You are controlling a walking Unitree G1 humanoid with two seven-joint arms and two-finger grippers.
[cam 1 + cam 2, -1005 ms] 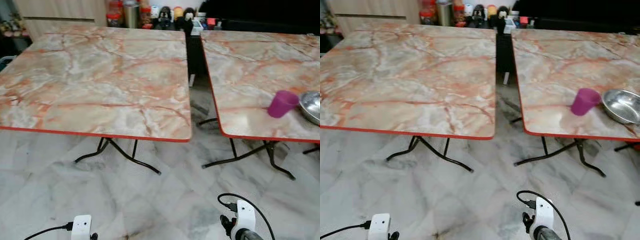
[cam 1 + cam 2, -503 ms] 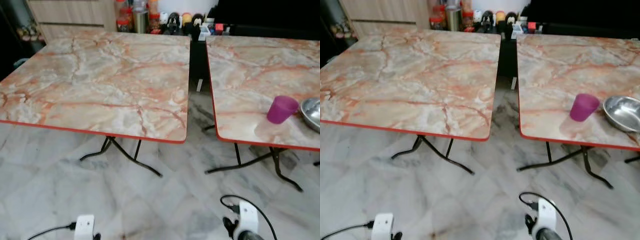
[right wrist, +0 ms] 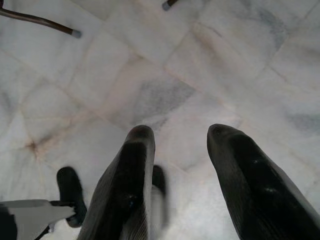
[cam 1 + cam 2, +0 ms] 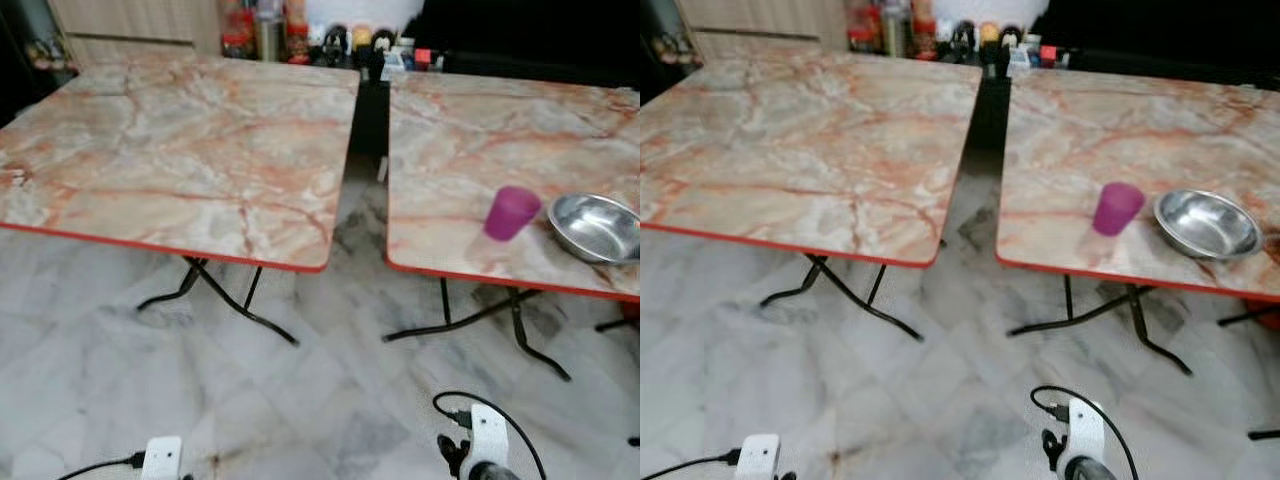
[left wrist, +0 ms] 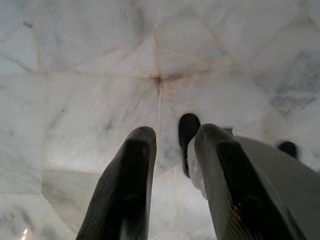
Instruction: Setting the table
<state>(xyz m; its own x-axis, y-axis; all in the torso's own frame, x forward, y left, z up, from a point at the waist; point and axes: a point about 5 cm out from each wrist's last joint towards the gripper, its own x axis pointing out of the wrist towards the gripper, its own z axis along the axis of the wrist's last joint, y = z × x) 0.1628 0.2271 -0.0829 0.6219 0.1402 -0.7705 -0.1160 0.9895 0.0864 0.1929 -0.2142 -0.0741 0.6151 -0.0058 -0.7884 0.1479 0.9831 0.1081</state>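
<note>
- The purple cup (image 4: pixel 1117 208) stands upright, mouth up, its long axis vertical, near the front edge of the right-hand table (image 4: pixel 1110 110), at about 2 o'clock in the head views
- The steel bowl (image 4: pixel 1206 222) sits open side up just beside the cup, at its 3 o'clock, apart from it
- The left-hand table (image 4: pixel 180 150) lies at about 10 o'clock, with a dark gap between the two tops
- Jars and bottles (image 4: pixel 262 28) crowd the far side at 12 o'clock
- The left gripper (image 5: pixel 172 155) hangs low, pointing down at the marble floor (image 4: pixel 320 400); its two black fingers (image 5: pixel 127 185) stand a small way apart with nothing between them
- The right gripper (image 3: pixel 180 145) also points down at the floor, fingers spread wider, holding nothing
- Both wrists show at 6 o'clock in the head views, well short of the tables
</note>
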